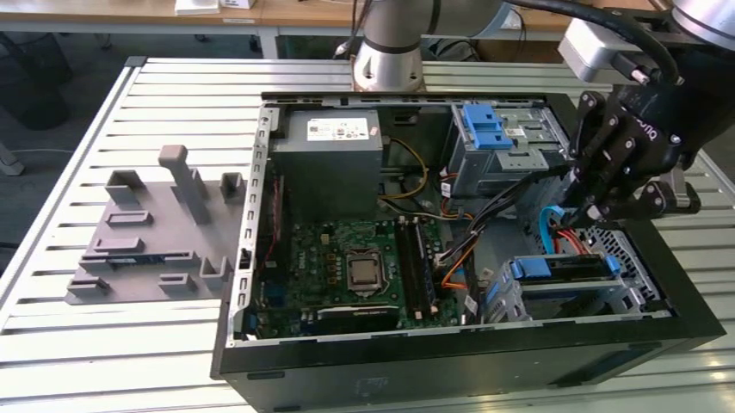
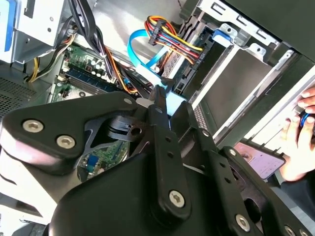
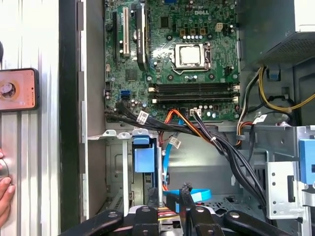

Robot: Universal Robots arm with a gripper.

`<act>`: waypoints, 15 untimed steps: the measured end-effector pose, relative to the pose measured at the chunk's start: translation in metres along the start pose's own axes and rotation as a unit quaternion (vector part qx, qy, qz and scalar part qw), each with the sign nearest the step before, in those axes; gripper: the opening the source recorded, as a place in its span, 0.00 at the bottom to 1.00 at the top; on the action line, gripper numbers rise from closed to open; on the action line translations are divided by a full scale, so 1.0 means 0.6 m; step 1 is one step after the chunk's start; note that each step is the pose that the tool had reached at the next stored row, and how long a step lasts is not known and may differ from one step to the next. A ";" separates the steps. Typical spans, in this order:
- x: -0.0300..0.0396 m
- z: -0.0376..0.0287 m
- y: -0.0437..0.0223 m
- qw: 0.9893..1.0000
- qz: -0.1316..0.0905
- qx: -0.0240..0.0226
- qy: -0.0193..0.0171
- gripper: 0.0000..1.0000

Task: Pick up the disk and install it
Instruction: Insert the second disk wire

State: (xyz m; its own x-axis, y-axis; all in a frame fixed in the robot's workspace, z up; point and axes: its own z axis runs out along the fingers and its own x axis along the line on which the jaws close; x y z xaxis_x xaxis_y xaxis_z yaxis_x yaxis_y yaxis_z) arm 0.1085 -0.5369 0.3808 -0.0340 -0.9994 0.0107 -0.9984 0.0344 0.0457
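Framing the disk (image 1: 559,268) is bright blue plastic.

The claw (image 3: 169,191) sits near bundled cables (image 3: 216,142), beside the blue-ended drive bay.

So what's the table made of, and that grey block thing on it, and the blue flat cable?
Table: looks like metal, pale silver ribbed slats with a dull shine.
Grey block: probably plastic, matte, even grey, chunky moulded or printed shapes.
Blue cable: thin flexible plastic ribbon, smooth and glossy, bending in a curve.
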 end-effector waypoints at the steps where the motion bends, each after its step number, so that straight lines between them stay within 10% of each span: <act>1: -0.002 0.000 0.000 1.000 0.000 -0.001 0.000 0.31; 15: -0.008 0.013 -0.002 1.000 0.000 -0.006 0.000 0.31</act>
State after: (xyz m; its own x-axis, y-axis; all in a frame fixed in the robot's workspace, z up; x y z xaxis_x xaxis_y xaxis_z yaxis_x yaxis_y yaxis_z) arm 0.1093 -0.5323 0.3730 -0.0338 -0.9994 0.0100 -0.9977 0.0343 0.0578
